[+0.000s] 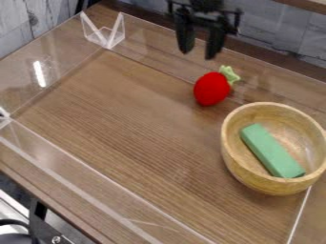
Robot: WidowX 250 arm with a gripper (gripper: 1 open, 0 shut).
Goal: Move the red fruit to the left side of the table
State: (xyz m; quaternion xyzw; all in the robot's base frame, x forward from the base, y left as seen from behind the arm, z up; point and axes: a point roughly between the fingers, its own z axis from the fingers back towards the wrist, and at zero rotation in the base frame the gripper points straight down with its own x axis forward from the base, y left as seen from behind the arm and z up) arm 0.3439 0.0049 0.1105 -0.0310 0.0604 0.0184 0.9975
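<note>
While pincer hangs wide, red fruit lies below, apart.

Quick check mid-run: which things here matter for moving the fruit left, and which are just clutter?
Job items:
small red strawberry-like fruit
brown wood-grain table
black gripper, open above the fruit

Just lying about:
round light wooden bowl
green block inside it

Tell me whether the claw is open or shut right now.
Open: the claw has its two fingers spread with a gap between them, above the red strawberry, holding nothing.
</note>
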